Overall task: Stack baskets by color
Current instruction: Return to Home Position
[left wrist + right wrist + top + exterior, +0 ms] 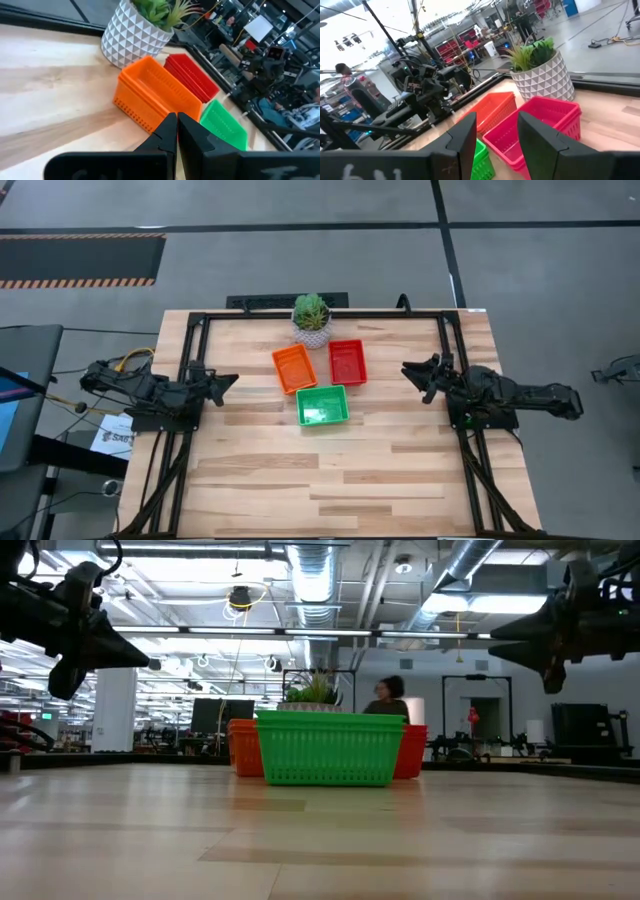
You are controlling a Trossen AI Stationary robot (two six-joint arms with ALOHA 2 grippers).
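Fingers (165, 134) on the left gripper (176, 119) are squeezed together, holding nothing; the right gripper (497, 120) is partly open, empty too. Orange baskets (294, 368), red baskets (347, 362) and green baskets (322, 405) sit by the plant (311, 315), between both arms. Stacking looks done; the arms just need to go home.

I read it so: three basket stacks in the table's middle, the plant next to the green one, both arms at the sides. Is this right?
Not quite. The plant stands next to the orange stack and red stack; the green stack lies beyond them, apart from it, as the high view shows. The left gripper and right gripper are at the sides.
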